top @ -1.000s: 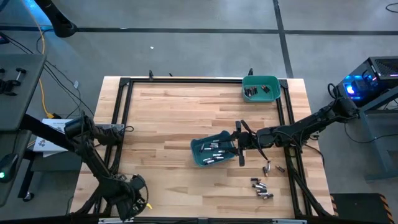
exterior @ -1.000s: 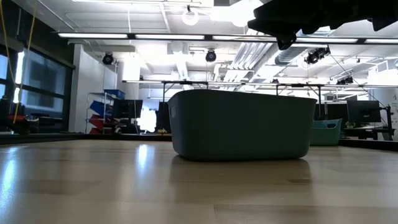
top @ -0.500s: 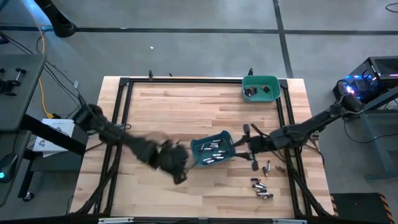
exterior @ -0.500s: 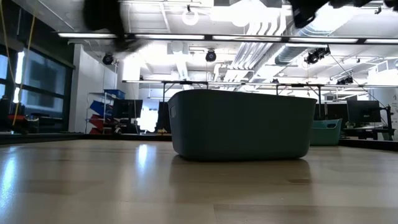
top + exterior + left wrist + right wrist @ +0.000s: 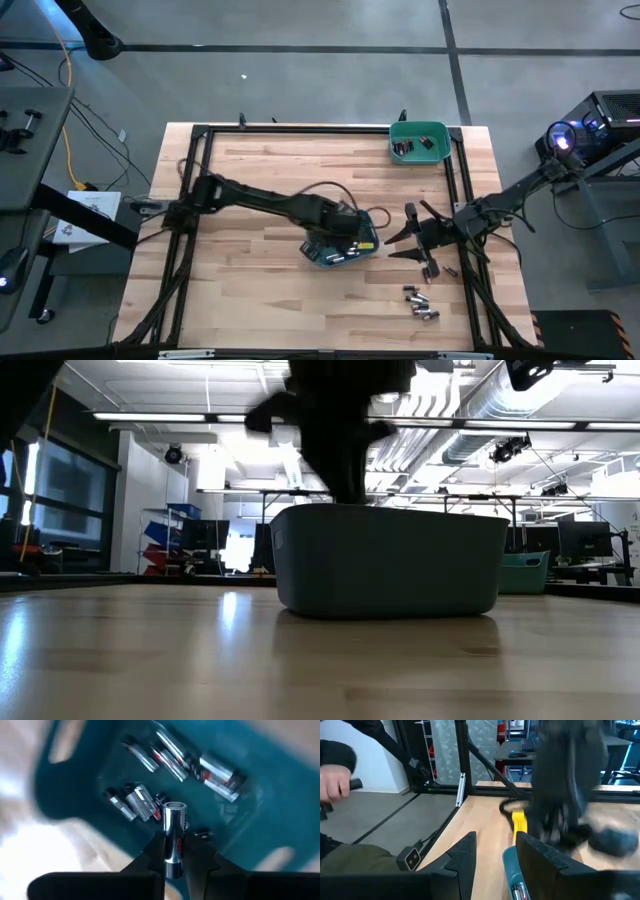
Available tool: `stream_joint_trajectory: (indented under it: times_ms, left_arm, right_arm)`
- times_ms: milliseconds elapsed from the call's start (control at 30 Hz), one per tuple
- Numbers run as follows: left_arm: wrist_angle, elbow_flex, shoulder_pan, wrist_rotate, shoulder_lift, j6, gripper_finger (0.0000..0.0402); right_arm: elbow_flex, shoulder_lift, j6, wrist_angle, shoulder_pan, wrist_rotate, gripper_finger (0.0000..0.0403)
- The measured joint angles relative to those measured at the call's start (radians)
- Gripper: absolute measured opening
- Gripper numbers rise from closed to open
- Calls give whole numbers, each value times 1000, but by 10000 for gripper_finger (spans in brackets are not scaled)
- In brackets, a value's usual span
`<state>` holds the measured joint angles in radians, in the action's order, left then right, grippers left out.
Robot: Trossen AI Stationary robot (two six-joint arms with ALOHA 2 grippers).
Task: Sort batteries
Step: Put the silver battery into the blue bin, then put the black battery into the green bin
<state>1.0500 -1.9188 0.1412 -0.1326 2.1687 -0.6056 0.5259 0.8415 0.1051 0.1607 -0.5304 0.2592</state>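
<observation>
Left wrist view shows our left gripper (image 5: pixel 174 851) clamped on a silvery battery (image 5: pixel 174 832) above the teal bin (image 5: pixel 362 222) near the tabletop's middle, we judge for dropping it among the batteries lying there. Its long axis runs across the fingers, free end tipped up toward the wrist camera. Our right gripper (image 5: pixel 412 239) waits half open toward the right edge, holding nothing.
</observation>
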Motion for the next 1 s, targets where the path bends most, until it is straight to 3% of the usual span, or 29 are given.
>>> stream_joint_trajectory:
  times_ms: [167, 333, 500, 833, 1000]
  left_arm:
    - [-12, -24, -17, -3, 90, -241, 28]
    - [-25, -25, -31, 3, 135, -318, 29]
    - [-30, -25, -31, 17, 142, -389, 52]
    - [-56, -25, -36, 20, 141, -409, 120]
    - [-31, -54, -37, -54, 128, -294, 160]
  right_arm:
    - [0, 0, 3, 0, 0, 30, 133]
    - [0, 0, 10, 0, 0, 109, 133]
    - [0, 0, 19, 1, 0, 120, 133]
    - [1, 0, 50, -3, 0, 122, 133]
    - [36, 0, 28, -55, -7, 90, 133]
